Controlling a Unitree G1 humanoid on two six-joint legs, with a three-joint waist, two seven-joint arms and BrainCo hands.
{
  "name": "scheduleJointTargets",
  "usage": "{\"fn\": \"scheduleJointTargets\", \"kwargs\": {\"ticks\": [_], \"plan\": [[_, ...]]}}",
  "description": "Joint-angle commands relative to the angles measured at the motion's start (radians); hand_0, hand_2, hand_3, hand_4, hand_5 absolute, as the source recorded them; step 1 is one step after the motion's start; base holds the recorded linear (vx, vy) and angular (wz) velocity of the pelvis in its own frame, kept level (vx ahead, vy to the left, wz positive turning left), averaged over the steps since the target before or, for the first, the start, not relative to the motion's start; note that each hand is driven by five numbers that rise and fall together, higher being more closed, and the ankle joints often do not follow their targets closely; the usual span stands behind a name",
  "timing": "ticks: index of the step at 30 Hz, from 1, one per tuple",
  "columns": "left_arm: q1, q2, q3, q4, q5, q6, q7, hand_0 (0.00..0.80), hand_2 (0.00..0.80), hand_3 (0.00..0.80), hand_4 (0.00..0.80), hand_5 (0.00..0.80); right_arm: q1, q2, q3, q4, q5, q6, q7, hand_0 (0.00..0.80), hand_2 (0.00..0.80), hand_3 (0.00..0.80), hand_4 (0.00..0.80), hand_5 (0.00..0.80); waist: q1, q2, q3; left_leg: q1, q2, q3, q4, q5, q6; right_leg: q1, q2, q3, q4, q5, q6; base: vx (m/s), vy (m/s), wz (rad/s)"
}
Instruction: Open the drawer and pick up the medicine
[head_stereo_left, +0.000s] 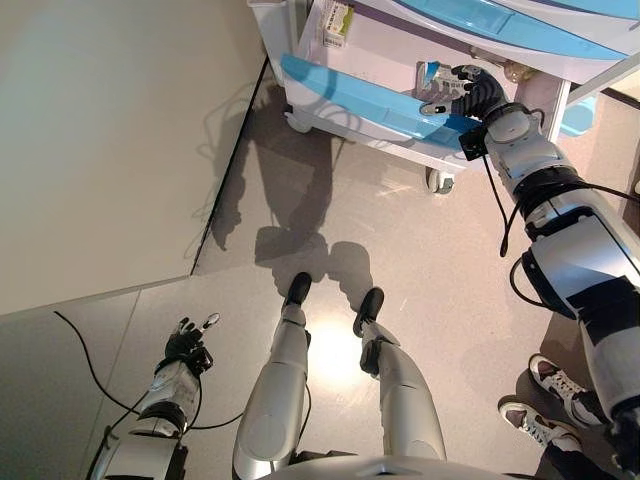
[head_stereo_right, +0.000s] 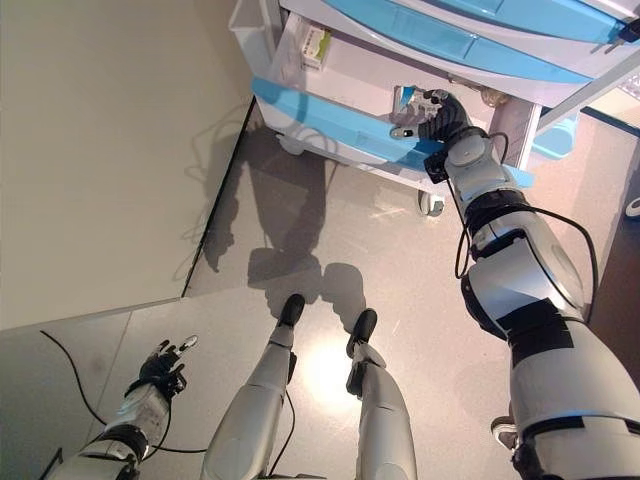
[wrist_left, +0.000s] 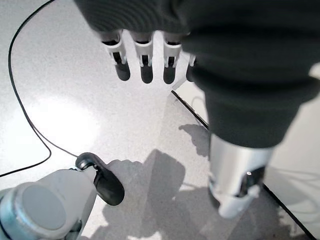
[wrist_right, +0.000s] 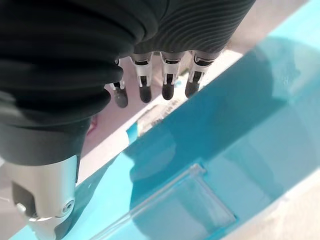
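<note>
A white cart has its lower drawer pulled out, with the blue drawer front (head_stereo_left: 350, 100) towards me. My right hand (head_stereo_left: 458, 88) reaches over that front into the drawer, fingers straight and relaxed, holding nothing. A small blue-and-white medicine box (head_stereo_left: 430, 72) stands in the drawer just past the fingertips; I cannot tell whether they touch it. The right wrist view shows the fingers (wrist_right: 167, 85) over the drawer's white inside and the blue front (wrist_right: 235, 115) below. A white-and-green box (head_stereo_left: 336, 22) lies further left in the drawer. My left hand (head_stereo_left: 186, 345) hangs low by my side, open and empty.
Closed blue drawers (head_stereo_left: 470, 18) sit above the open one. The cart stands on castors (head_stereo_left: 438, 182) on a grey floor. A beige wall (head_stereo_left: 110, 130) runs along the left. A person's shoes (head_stereo_left: 548, 385) stand at the lower right.
</note>
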Motion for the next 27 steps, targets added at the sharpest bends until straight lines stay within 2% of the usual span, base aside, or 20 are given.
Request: {"fn": "scheduleJointTargets", "kwargs": {"ticks": [1, 3, 5, 7, 13, 14, 17, 24, 27], "plan": [[-0.008, 0.022, -0.001, 0.017, 0.001, -0.025, 0.022, 0.000, 0.000, 0.000, 0.000, 0.000, -0.056, -0.055, 0.017, -0.028, -0.120, -0.035, -0.110, 0.000, 0.000, 0.000, 0.000, 0.000, -0.014, 0.013, 0.032, 0.024, -0.049, 0.010, -0.090, 0.039, 0.045, 0.033, 0.005, -0.012, 0.110, -0.101, 0.038, 0.000, 0.000, 0.00], [-0.005, 0.018, 0.001, 0.009, 0.008, -0.029, 0.030, 0.000, 0.000, 0.000, 0.000, 0.000, -0.051, -0.064, 0.033, -0.070, -0.174, -0.036, -0.135, 0.000, 0.000, 0.000, 0.000, 0.000, -0.016, 0.015, 0.034, 0.024, -0.049, 0.011, -0.090, 0.040, 0.045, 0.031, 0.005, -0.012, 0.111, -0.101, 0.039, 0.000, 0.000, 0.00], [0.002, 0.007, 0.000, -0.012, 0.025, -0.042, 0.043, 0.000, 0.000, 0.000, 0.000, 0.000, -0.017, -0.110, 0.071, -0.184, -0.329, -0.033, -0.178, 0.000, 0.000, 0.000, 0.000, 0.000, -0.021, 0.021, 0.037, 0.020, -0.050, 0.009, -0.090, 0.041, 0.044, 0.029, 0.003, -0.012, 0.114, -0.103, 0.041, 0.000, 0.000, 0.00], [0.006, 0.003, 0.002, -0.018, 0.031, -0.049, 0.045, 0.000, 0.000, 0.000, 0.000, 0.000, 0.003, -0.133, 0.073, -0.224, -0.374, -0.031, -0.189, 0.000, 0.000, 0.000, 0.000, 0.000, -0.019, 0.025, 0.039, 0.019, -0.053, 0.003, -0.090, 0.040, 0.044, 0.030, 0.001, -0.015, 0.115, -0.105, 0.042, 0.000, 0.000, 0.00], [-0.003, 0.005, 0.012, -0.013, 0.008, -0.057, 0.051, 0.000, 0.000, 0.000, 0.000, 0.000, 0.023, -0.102, -0.012, -0.191, -0.191, -0.049, -0.144, 0.000, 0.000, 0.000, 0.000, 0.000, -0.013, 0.030, 0.043, 0.015, -0.056, 0.000, -0.086, 0.040, 0.043, 0.024, -0.002, -0.019, 0.122, -0.107, 0.042, 0.000, 0.000, 0.00], [-0.009, 0.008, 0.010, -0.006, 0.002, -0.053, 0.045, 0.000, 0.000, 0.000, 0.000, 0.000, 0.012, -0.073, -0.017, -0.123, -0.121, -0.043, -0.097, 0.000, 0.000, 0.000, 0.000, 0.000, -0.010, 0.028, 0.044, 0.014, -0.054, 0.002, -0.084, 0.039, 0.044, 0.023, -0.002, -0.018, 0.122, -0.105, 0.040, 0.000, 0.000, 0.00], [-0.015, 0.012, -0.002, 0.008, -0.007, -0.038, 0.026, 0.000, 0.000, 0.000, 0.000, 0.000, -0.039, -0.032, -0.011, -0.005, -0.044, -0.028, -0.040, 0.000, 0.000, 0.000, 0.000, 0.000, -0.005, 0.025, 0.040, 0.016, -0.052, 0.006, -0.082, 0.036, 0.045, 0.021, 0.000, -0.018, 0.122, -0.106, 0.039, 0.000, 0.000, 0.00], [-0.022, 0.011, -0.008, 0.020, -0.009, -0.029, 0.020, 0.000, 0.000, 0.000, 0.000, 0.000, -0.061, -0.012, -0.050, 0.032, 0.058, -0.038, -0.039, 0.000, 0.000, 0.000, 0.000, 0.000, -0.008, 0.024, 0.037, 0.019, -0.050, 0.013, -0.077, 0.030, 0.046, 0.019, 0.001, -0.010, 0.129, -0.109, 0.039, 0.000, 0.000, 0.00], [-0.024, 0.012, -0.009, 0.023, -0.012, -0.029, 0.023, 0.000, 0.000, 0.000, 0.000, 0.000, -0.053, -0.008, -0.130, 0.058, 0.211, -0.050, -0.036, 0.000, 0.000, 0.000, 0.000, 0.000, -0.008, 0.028, 0.036, 0.024, -0.050, 0.020, -0.076, 0.024, 0.048, 0.018, 0.002, -0.009, 0.129, -0.107, 0.041, -0.032, 0.017, -0.01]]}}
